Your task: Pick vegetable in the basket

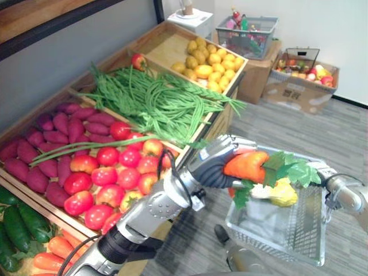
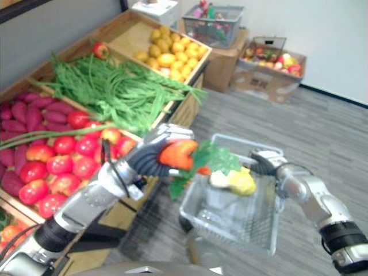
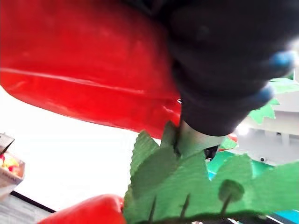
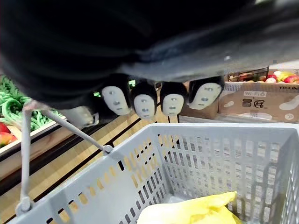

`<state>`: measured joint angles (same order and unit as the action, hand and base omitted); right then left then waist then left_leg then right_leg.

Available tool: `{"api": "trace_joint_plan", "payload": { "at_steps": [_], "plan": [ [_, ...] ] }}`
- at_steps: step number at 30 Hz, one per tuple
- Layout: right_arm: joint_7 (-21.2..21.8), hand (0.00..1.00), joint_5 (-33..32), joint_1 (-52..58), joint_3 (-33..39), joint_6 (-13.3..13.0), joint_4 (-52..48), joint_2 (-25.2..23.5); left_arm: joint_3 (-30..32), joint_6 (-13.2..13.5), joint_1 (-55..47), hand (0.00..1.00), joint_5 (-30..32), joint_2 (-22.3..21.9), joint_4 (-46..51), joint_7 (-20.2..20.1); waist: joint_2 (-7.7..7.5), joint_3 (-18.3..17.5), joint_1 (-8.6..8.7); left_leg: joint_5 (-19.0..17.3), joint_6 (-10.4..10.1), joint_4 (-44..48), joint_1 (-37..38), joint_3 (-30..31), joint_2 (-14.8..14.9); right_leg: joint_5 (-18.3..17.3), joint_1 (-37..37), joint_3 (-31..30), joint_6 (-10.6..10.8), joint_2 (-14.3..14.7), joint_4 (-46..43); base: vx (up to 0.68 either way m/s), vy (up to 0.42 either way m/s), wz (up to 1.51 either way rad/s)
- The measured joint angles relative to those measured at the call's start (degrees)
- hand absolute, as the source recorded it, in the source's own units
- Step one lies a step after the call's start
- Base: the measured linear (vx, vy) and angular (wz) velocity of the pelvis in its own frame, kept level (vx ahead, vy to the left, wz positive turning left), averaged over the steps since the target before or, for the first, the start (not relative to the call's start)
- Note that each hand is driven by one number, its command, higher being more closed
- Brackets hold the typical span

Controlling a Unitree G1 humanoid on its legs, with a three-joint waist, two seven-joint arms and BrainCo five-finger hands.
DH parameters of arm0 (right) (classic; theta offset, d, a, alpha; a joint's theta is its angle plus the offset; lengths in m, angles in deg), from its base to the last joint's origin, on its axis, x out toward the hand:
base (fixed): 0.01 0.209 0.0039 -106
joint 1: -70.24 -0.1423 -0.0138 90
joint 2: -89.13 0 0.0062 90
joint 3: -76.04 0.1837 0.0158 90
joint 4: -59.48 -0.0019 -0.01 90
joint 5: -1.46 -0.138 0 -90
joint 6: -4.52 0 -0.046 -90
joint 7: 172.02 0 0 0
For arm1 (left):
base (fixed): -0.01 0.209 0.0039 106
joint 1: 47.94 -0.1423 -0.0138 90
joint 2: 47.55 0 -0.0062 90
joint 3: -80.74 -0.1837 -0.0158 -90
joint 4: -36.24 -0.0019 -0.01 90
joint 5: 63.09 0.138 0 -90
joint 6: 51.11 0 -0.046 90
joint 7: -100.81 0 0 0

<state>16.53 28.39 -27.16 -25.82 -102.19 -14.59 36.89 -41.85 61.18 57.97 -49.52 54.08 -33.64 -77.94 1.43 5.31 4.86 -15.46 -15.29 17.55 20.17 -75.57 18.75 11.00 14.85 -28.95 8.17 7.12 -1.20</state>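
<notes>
My left hand (image 1: 214, 165) is shut on an orange carrot (image 1: 247, 165) with green leaves (image 1: 292, 168), held just above the far left part of the grey plastic basket (image 1: 270, 240). In the left wrist view the carrot (image 3: 84, 70) lies against my dark fingertips (image 3: 219, 70), its leaves (image 3: 187, 186) hanging beside them. A yellow vegetable (image 4: 196, 214) lies inside the basket (image 4: 140, 158). My right hand (image 2: 268, 163) is at the basket's far side, its fingers (image 4: 145, 100) curled round the basket's handle (image 4: 25, 154).
Wooden display crates stand to my left with tomatoes (image 1: 109, 172), purple sweet potatoes (image 1: 57, 129), long green beans (image 1: 155, 100), yellow fruit (image 1: 210, 63), cucumbers (image 1: 14, 227) and carrots (image 1: 54, 250). At the back, another grey basket (image 1: 247, 34) sits on a cardboard box beside a box of produce (image 1: 302, 77).
</notes>
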Motion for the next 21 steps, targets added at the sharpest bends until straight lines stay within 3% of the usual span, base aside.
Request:
{"api": "trace_joint_plan", "payload": {
  "at_steps": [12,21],
  "plan": [
    [0.0,1.0,-3.4,-11.1,-5.9,-0.1,-4.3,-0.3,-8.0,0.0,1.9,1.0,0.1,-2.9,-5.5,-2.1,-0.73,-0.7,0.91,-0.2,0.0,1.7,0.1,-1.2,0.7,0.0,0.9,-1.1,0.0,1.1,-1.0,-0.04,-0.053,-0.05],
    [0.0,1.0,-3.3,-11.9,-7.1,-0.1,-4.9,-1.6,-10.5,0.0,2.0,1.0,0.1,-3.4,-9.3,-2.8,-1.41,-2.2,1.1,-0.3,0.0,2.9,0.5,-3.9,0.9,0.1,2.2,-3.3,0.0,2.7,-1.7,-0.01,-0.042,-0.16]
  ]
}}
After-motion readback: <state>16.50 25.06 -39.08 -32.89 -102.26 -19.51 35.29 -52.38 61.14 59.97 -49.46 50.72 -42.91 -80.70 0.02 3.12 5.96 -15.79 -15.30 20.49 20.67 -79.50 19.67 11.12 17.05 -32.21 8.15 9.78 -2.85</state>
